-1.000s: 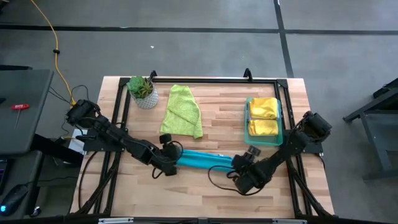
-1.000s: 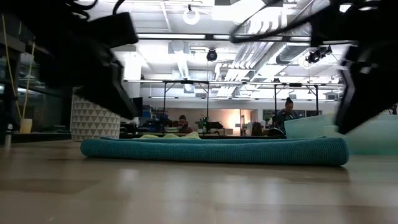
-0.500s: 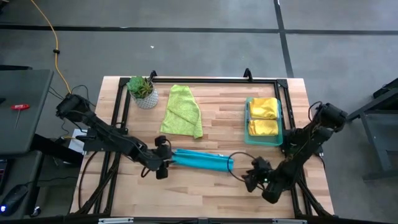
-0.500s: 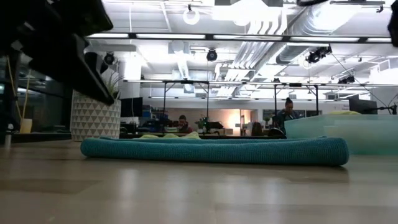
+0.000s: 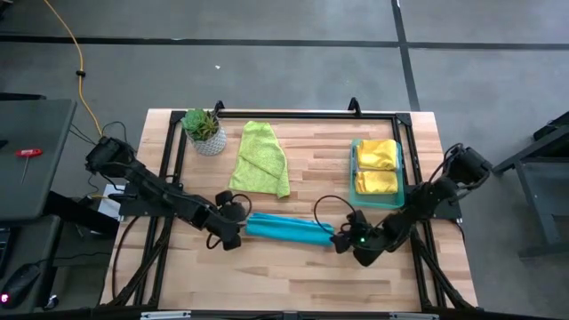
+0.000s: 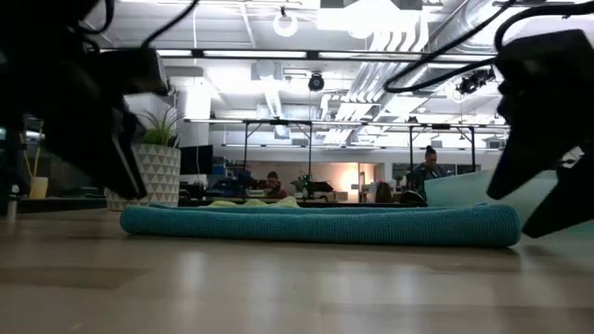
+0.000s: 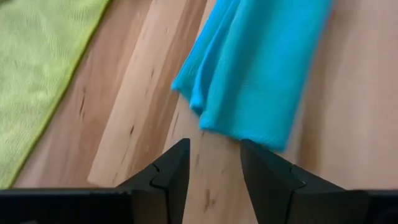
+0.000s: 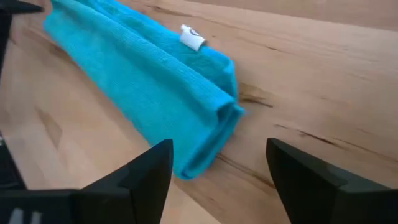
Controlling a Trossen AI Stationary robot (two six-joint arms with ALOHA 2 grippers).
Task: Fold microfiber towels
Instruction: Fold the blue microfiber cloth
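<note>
1. Since a second ago the right claw [image 5: 340,240] has turned at the right end of the teal towel [image 5: 289,230]; the left claw [image 5: 238,226] has stayed at the left end.
2. The teal towel lies folded into a long narrow strip on the bench [image 5: 302,169], near the front edge, between the two claws.
3. The right claw stands wide open just off the towel's end, gripping nothing; a white tag [image 8: 192,37] shows on the towel.
4. The left claw is open, its fingers [image 7: 169,174] just short of the towel's edge, empty.
5. A lime green towel [image 5: 259,159] lies flat farther back, beside a potted plant [image 5: 204,130].
6. Two folded yellow towels [image 5: 377,167] sit in the green tray [image 5: 355,174] at the right.
</note>
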